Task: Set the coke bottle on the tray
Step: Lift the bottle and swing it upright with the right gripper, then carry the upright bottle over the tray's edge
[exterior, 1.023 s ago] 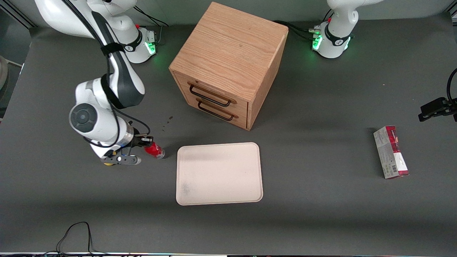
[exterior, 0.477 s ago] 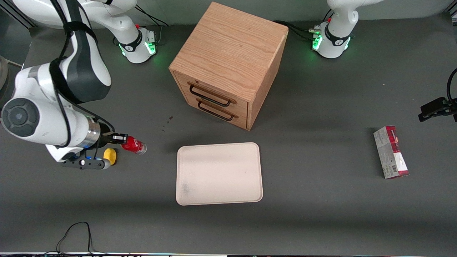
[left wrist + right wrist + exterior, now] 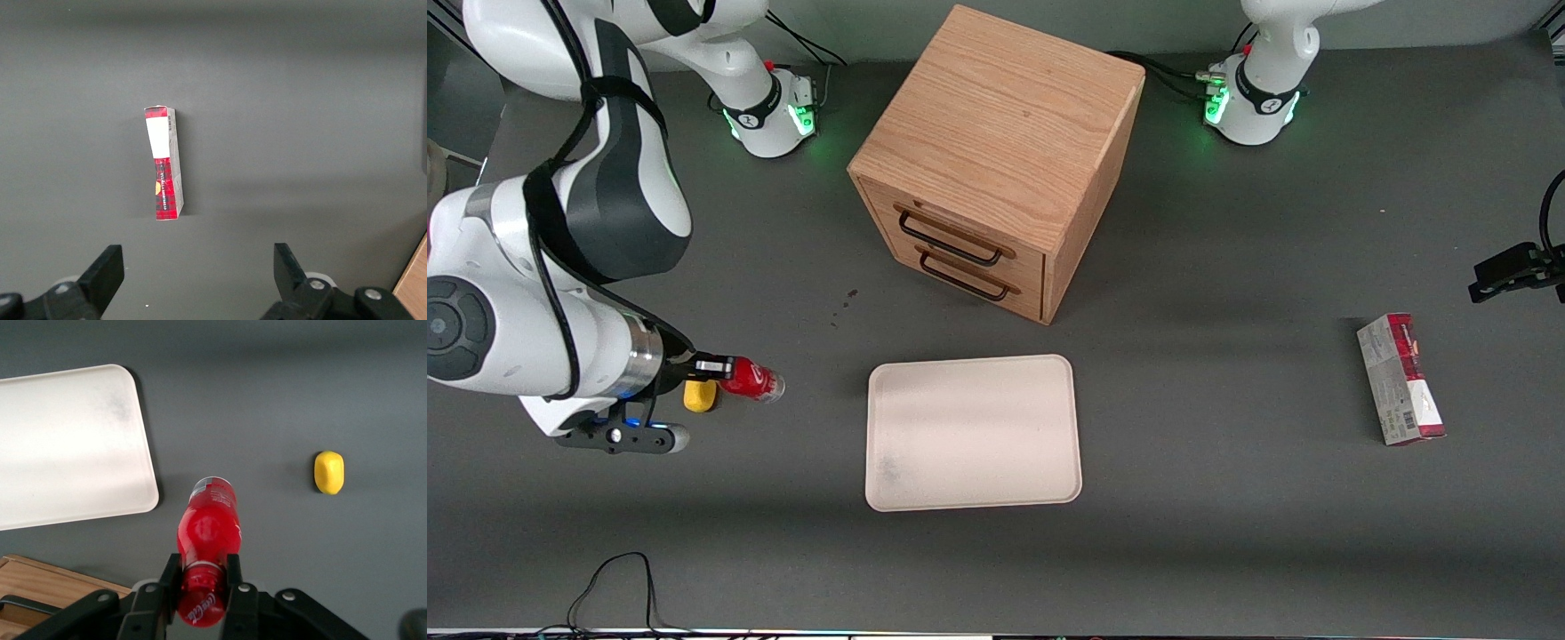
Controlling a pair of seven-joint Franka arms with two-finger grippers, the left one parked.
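Carry step: the right arm's gripper (image 3: 716,366) hung above the dark grey worktop (image 3: 1227,498), w/ jaws clenched on the small glossy red coke bottle (image 3: 207,543), held off the surface near the flat cream-beige rectangular tray (image 3: 973,433), toward the working arm's end. Next, probably: shift over the tray, lower, release.

I see a wooden drawer cabinet (image 3: 996,160) mid-bench toward the rear edge, a red-and-grey carton (image 3: 1400,379) lying flat toward the parked arm's end, and a yellow lump (image 3: 700,396) near my working end.
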